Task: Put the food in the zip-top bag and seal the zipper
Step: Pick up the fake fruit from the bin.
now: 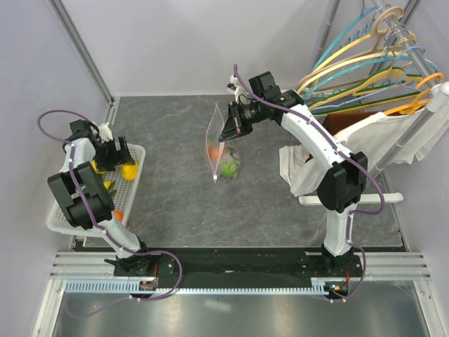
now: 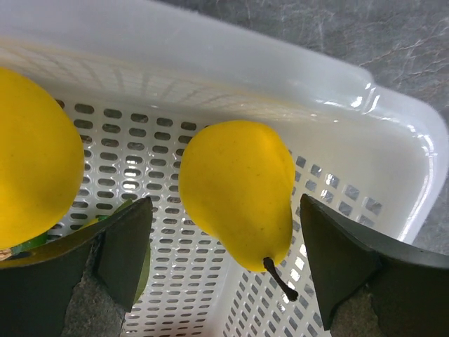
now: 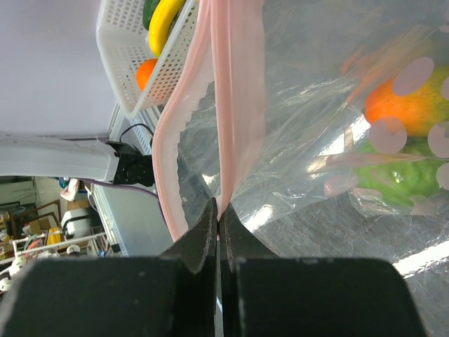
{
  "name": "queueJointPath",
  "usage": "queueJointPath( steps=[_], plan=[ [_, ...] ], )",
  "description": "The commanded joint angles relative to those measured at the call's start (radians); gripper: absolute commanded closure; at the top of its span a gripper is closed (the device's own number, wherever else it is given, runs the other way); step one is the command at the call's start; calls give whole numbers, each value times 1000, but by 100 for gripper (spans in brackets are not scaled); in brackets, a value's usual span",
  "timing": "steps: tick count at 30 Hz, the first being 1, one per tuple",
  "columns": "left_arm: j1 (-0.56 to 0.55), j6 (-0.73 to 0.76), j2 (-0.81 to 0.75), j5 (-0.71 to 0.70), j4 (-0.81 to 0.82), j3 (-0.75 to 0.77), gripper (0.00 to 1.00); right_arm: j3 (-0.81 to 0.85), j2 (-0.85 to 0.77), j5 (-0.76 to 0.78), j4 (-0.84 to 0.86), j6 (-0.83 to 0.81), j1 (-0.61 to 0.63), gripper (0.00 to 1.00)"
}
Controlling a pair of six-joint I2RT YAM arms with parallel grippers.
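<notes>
My left gripper [image 2: 224, 205] hangs open inside the white mesh basket [image 2: 280, 77], one finger on each side of a yellow pear-shaped piece of food [image 2: 238, 189], with a gap on both sides. A second yellow piece [image 2: 31, 154] lies to its left. In the top view this gripper [image 1: 116, 156] sits over the basket's far end. My right gripper [image 3: 219, 214] is shut on one side of the pink zipper [image 3: 228, 105] and holds the zip-top bag [image 1: 217, 144] up by it. The mouth gapes open. Orange food [image 3: 393, 105] and green food [image 3: 400, 175] lie inside the bag.
The basket [image 1: 137, 151] stands at the table's left edge with an orange piece [image 1: 118, 214] at its near end. A rack of coloured hangers [image 1: 372, 70] and white cloth [image 1: 379, 140] fill the right side behind the right arm. Metal posts stand at the back.
</notes>
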Motion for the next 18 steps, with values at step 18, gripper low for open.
queueJointPath(
  steps=[18],
  plan=[
    [-31, 22, 11, -40, 10, 15, 11, 41, -4, -39, 27, 32, 5, 100]
  ],
)
